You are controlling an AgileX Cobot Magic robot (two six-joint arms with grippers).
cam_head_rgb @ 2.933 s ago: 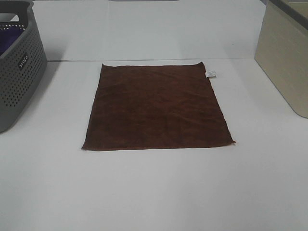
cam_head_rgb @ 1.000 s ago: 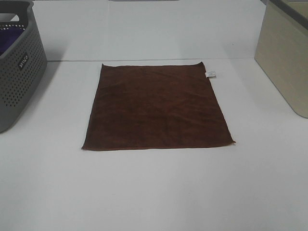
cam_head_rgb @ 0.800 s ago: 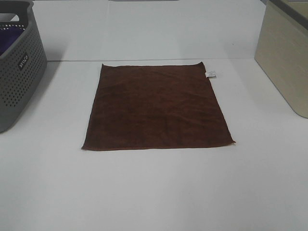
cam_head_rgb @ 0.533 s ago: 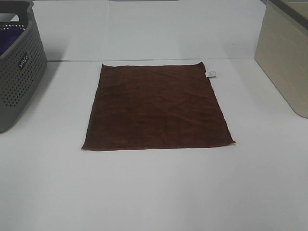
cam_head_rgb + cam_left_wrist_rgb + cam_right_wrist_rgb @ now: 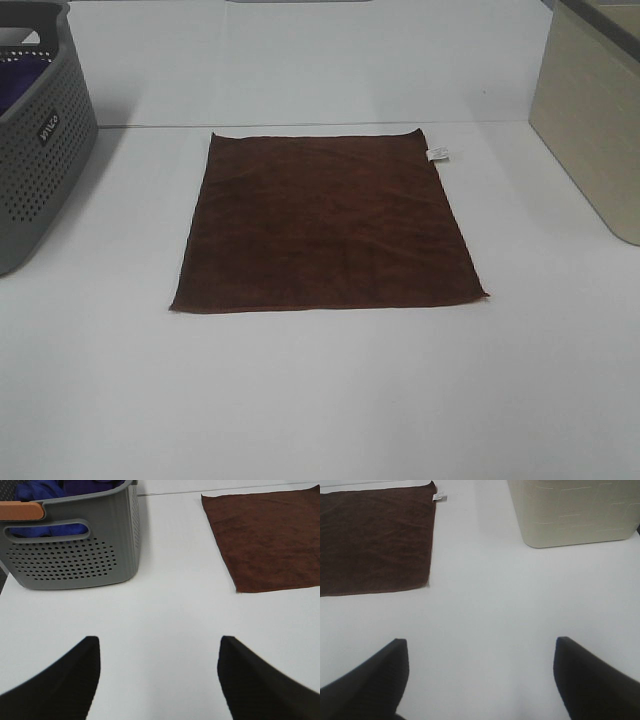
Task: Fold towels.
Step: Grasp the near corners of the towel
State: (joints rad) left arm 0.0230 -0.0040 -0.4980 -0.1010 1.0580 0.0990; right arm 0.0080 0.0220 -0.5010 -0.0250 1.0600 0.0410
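The dark brown towel [image 5: 325,220] lies flat and spread out in the middle of the white table, with its small white tag [image 5: 438,154] at the far right corner. It also shows in the left wrist view [image 5: 267,535] and in the right wrist view [image 5: 375,537]. No gripper appears in the high view. My left gripper [image 5: 157,672] is open and empty over bare table, to the left of the towel and near the front. My right gripper [image 5: 480,672] is open and empty over bare table, to the right of the towel.
A grey perforated basket [image 5: 35,150] holding purple cloth [image 5: 47,490] stands at the far left. A beige bin [image 5: 590,110] stands at the far right, also in the right wrist view [image 5: 570,510]. The white table [image 5: 320,400] stretches in front of the towel.
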